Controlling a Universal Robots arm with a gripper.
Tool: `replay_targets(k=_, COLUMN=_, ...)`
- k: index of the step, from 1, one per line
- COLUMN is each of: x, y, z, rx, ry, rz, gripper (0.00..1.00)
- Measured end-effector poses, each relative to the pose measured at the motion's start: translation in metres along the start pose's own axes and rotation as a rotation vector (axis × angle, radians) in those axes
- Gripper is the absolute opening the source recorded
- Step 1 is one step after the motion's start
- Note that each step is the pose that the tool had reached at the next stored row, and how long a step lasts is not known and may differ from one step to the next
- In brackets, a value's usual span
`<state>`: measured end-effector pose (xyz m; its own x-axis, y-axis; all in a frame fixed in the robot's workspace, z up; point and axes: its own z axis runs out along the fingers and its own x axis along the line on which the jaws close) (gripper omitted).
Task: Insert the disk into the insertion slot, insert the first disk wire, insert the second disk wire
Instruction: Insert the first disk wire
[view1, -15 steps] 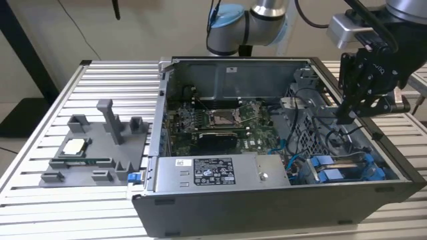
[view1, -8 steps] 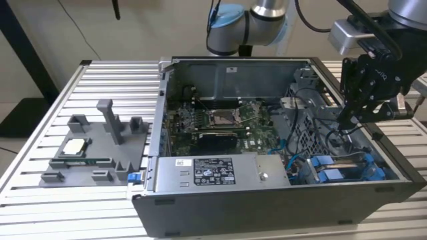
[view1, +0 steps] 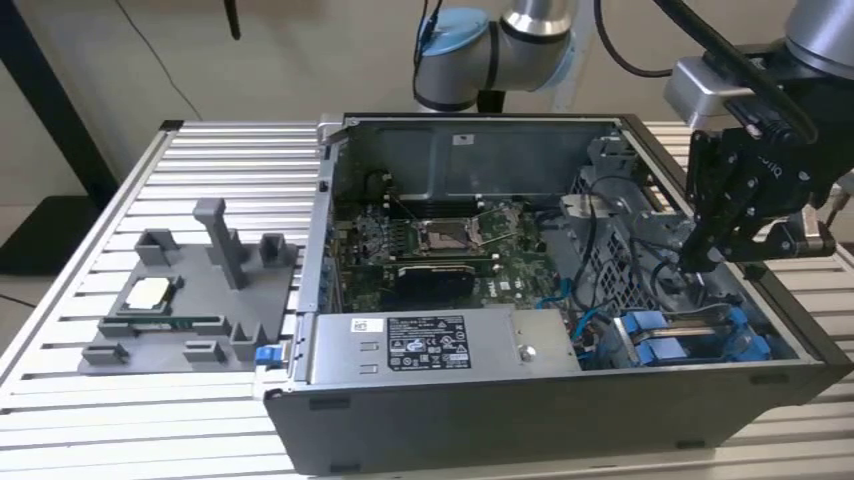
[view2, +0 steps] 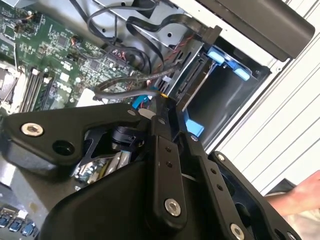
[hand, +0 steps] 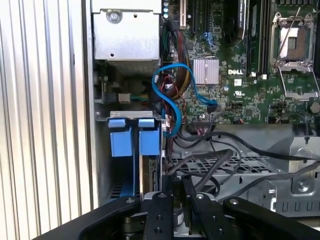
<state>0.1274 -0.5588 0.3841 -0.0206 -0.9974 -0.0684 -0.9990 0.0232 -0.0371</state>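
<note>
The dark grey open computer case (view1: 534, 420) sits on the slatted aluminium worktop (view1: 120, 420). Along the case's near edge lies a grey labelled power-supply box (view1: 427, 345). In the case's near corner, on the exterior view's right, the silver disk in its bright blue plastic carrier (view1: 654, 345) stands edge-on inside the grey metal insertion slot with a perforated mesh wall (hand: 235, 162). The black gripper (view1: 697, 262) hangs just above that slot among black wires (hand: 220, 137). Its fingers (view2: 161, 112) are drawn narrowly together, and I cannot tell whether they pinch anything. The green motherboard (view1: 441, 240) lies beyond. A grey plastic fixture tray (view1: 187, 320) sits near the worktop's edge on the exterior view's left.
</note>
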Motion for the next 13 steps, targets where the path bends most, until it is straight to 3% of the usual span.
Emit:
replay_targets(k=5, x=0.0013, y=-0.0076, z=0.0041, rx=-0.0038, ry=0.0055, rz=0.0, gripper=0.19)
replay_targets(k=13, x=0.0045, y=-0.0129, z=0.017, rx=-0.0047, ry=0.006, rz=0.0, gripper=0.19)
